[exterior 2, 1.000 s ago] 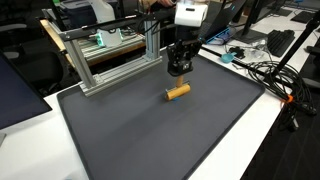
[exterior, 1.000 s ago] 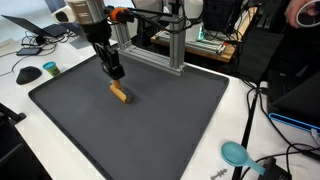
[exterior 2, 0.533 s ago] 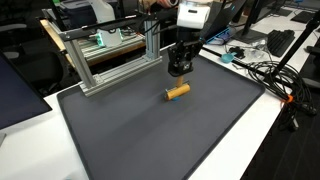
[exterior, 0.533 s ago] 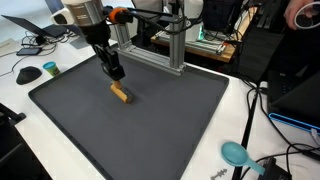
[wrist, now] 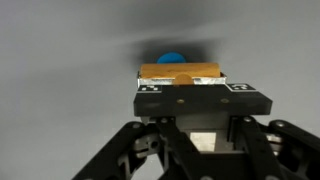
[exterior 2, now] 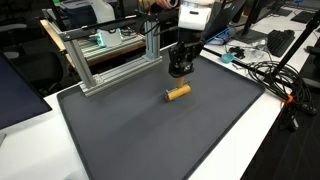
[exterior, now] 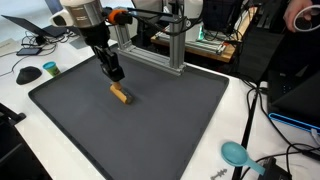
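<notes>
No shift is noted since the earlier pictures: gripper (exterior: 117, 75) and peg (exterior: 120, 94) stand as before, so work is judged paused. The peg is held above the mat (exterior: 150, 130), nearer the bench edge bearing the frame (exterior: 176, 48), in the gripper's jaws. Finger spacing cannot be told.

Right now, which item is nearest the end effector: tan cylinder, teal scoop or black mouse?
The tan cylinder, held above the dark mat by the end effector; the scoop and mouse lie off it.
</notes>
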